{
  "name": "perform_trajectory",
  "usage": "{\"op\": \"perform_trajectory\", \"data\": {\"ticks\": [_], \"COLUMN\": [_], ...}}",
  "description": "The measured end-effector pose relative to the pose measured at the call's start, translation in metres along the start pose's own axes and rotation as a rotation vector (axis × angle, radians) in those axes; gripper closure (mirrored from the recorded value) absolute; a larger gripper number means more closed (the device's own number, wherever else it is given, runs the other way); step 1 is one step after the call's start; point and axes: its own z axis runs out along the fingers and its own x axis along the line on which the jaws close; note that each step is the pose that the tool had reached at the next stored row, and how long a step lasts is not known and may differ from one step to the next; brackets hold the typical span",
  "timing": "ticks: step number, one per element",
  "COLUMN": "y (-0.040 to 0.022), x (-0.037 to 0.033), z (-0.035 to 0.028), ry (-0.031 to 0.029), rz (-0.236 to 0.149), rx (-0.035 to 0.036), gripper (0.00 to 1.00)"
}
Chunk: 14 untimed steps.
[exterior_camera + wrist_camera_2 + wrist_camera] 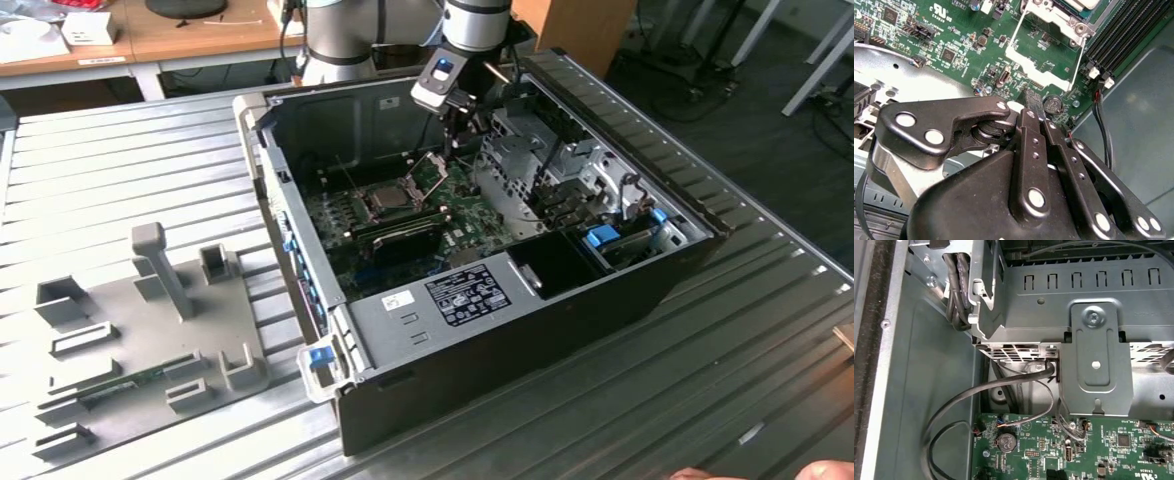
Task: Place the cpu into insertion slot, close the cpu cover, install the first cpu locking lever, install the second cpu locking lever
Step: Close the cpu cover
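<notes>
The gripper (458,125), matte black linkage bars studded with bright rivets, hangs inside the open black computer case (534,335) at about twelve o'clock of the glossy green circuit board (467,215). Its fingers (1029,150) are drawn together, with nothing seen between them. The cpu (391,199), a small flat square with a dull grey top, lies in the insertion slot (368,204), inside the slot's silver rim. The cpu cover (430,172), a thin stamped silver frame with a cut-out window, stands tilted open at about one o'clock of the slot. In the second wrist view the gripper's tips hover just beside a round coin cell (1052,104), near a thin wire lever (1080,65).
</notes>
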Motion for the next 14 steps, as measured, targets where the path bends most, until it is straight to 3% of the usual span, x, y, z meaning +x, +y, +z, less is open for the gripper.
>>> {"op": "perform_trajectory", "data": {"ticks": [14], "y": [0.0001], "x": [-0.0002], "z": [0.0130], "ry": [-0.0012], "rz": [0.001], "rx": [0.0000], "gripper": [0.89]}}
